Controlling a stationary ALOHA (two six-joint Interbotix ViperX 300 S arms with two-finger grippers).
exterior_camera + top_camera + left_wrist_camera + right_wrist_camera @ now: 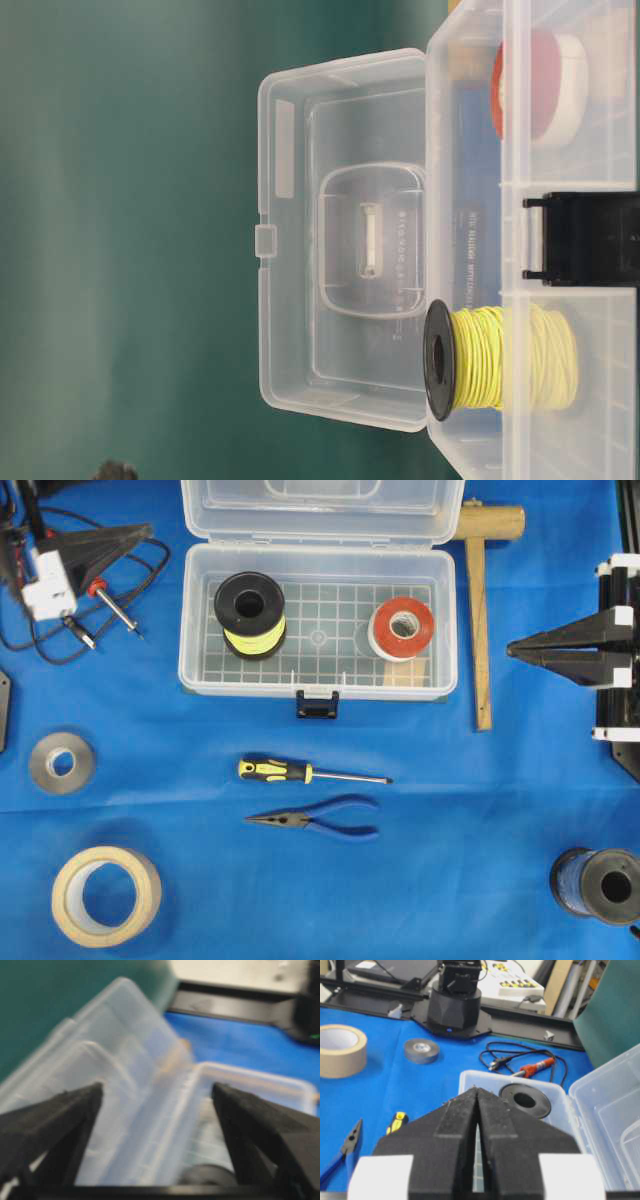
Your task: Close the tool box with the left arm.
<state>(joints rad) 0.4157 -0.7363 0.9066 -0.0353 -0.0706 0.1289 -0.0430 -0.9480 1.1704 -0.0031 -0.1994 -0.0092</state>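
A clear tool box point(318, 620) sits open at the table's point(200, 880) far middle, its long axis running left to right. Its lid point(322, 505) stands raised along the far edge. Inside are a yellow wire spool point(250, 613) and a red tape roll point(401, 628). The left claw point(157, 1105), jaws wide apart and empty, faces the lid from the left, nearer than the right claw point(477, 1110), which is shut at the right edge.
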